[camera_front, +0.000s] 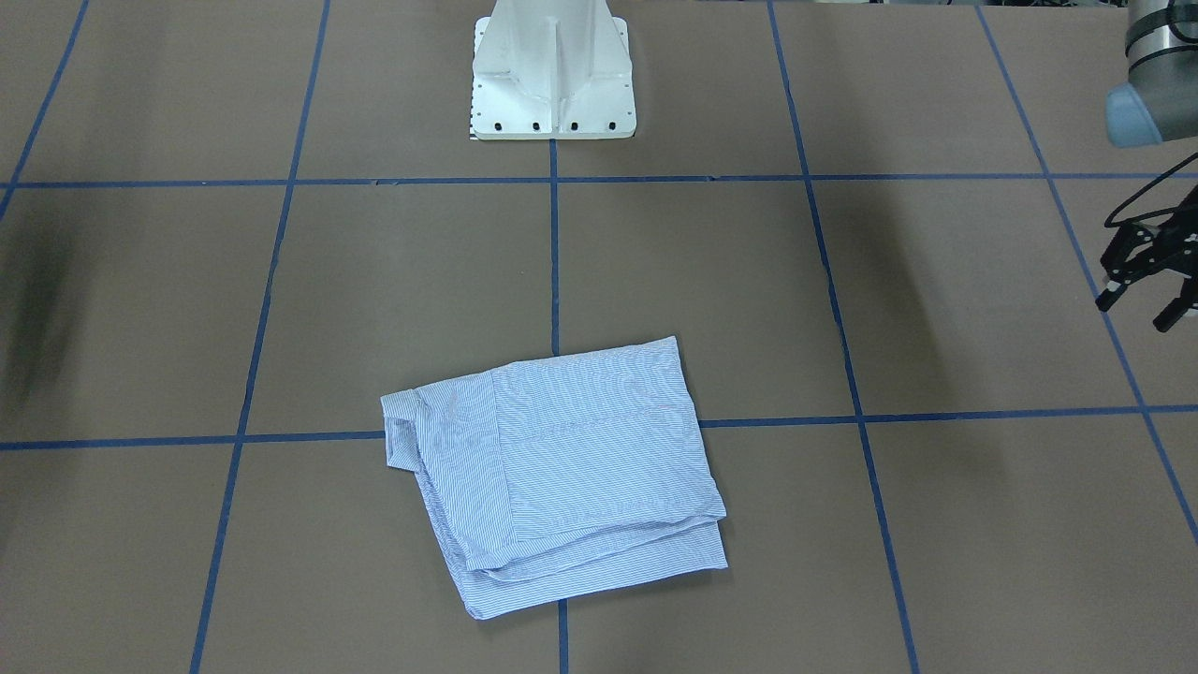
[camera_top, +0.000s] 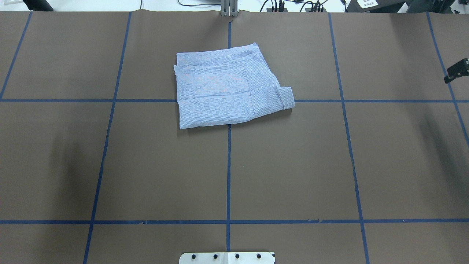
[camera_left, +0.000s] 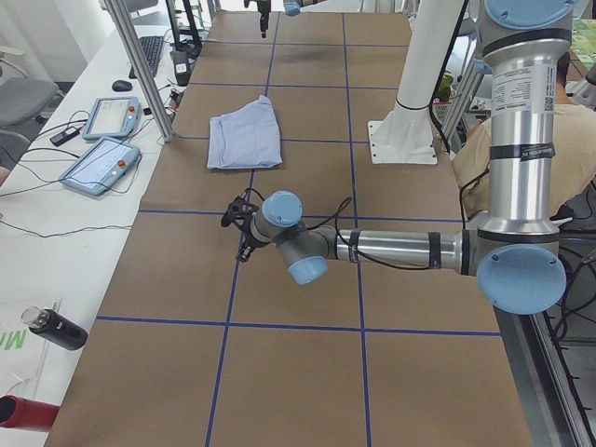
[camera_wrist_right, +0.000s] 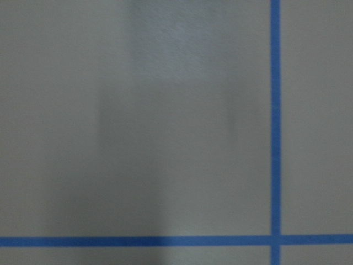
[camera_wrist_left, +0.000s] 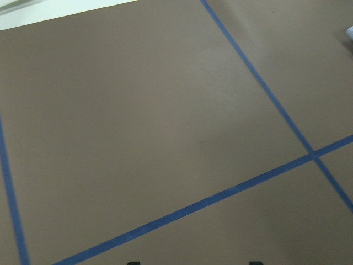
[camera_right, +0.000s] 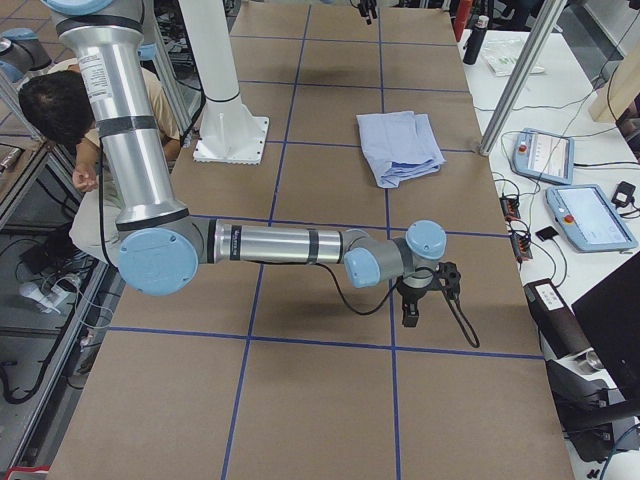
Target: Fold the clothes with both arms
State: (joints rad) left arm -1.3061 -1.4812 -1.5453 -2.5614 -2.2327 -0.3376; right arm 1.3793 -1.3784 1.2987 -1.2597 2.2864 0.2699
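Far right of the shirt (camera_top: 227, 90), right tool (camera_top: 456, 70) half cropped.

white pedestal (camera_front: 552, 75) | blue-taped table (camera_top: 165, 165) | teach pendant (camera_left: 101, 165) | black bottle (camera_left: 58, 329)

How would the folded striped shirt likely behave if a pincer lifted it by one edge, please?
The shirt would probably flop: it is thin cloth lying flat in soft layers. Lifted by one edge, the layers, visibly offset at one side, would likely slide apart and unfold. It looks light; a push might bunch it on the table.
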